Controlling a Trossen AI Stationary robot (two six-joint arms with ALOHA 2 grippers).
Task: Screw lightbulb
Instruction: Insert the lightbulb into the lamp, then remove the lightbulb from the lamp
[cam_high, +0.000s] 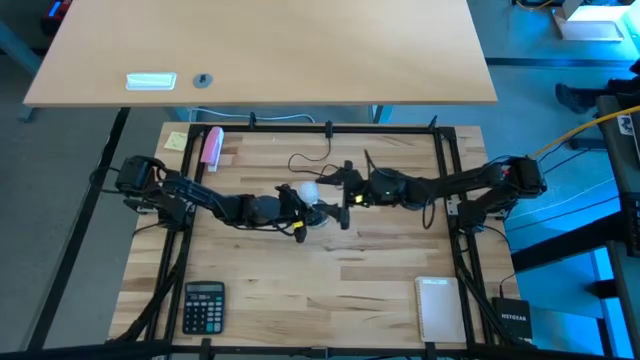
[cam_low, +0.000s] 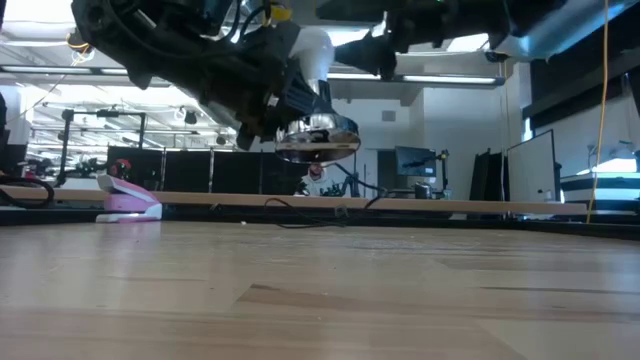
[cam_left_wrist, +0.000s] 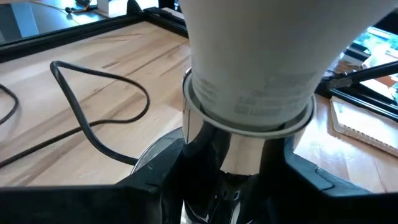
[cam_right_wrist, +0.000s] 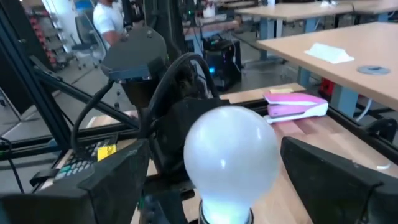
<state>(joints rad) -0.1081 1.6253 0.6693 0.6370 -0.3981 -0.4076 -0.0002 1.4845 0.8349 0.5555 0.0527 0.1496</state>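
Observation:
The white lightbulb (cam_high: 309, 190) sits with its base in the round silver socket (cam_low: 316, 140), whose black cord (cam_high: 305, 160) trails over the table toward its far edge. My left gripper (cam_high: 297, 212) is shut on the socket and holds it above the table centre. My right gripper (cam_high: 336, 193) is open. Its two fingers (cam_right_wrist: 115, 180) stand on either side of the bulb's round globe (cam_right_wrist: 230, 152) with a gap on each side. The bulb's screw base is hidden inside the socket. My left gripper pinches the silver socket's narrow neck (cam_left_wrist: 239, 146) between its two fingers (cam_left_wrist: 152, 180), just below the bulb's white collar. The socket is lifted clear of the table, its wide silver rim (cam_low: 316, 150) lowest and the bulb (cam_low: 314, 55) pointing upward at a tilt.
A pink-and-white stapler (cam_high: 212, 146) and a yellow note (cam_high: 177, 140) lie at the far left. A calculator (cam_high: 204, 305) lies at the near left and a white notepad (cam_high: 437, 308) at the near right. Black frame rails (cam_high: 330, 130) border the table.

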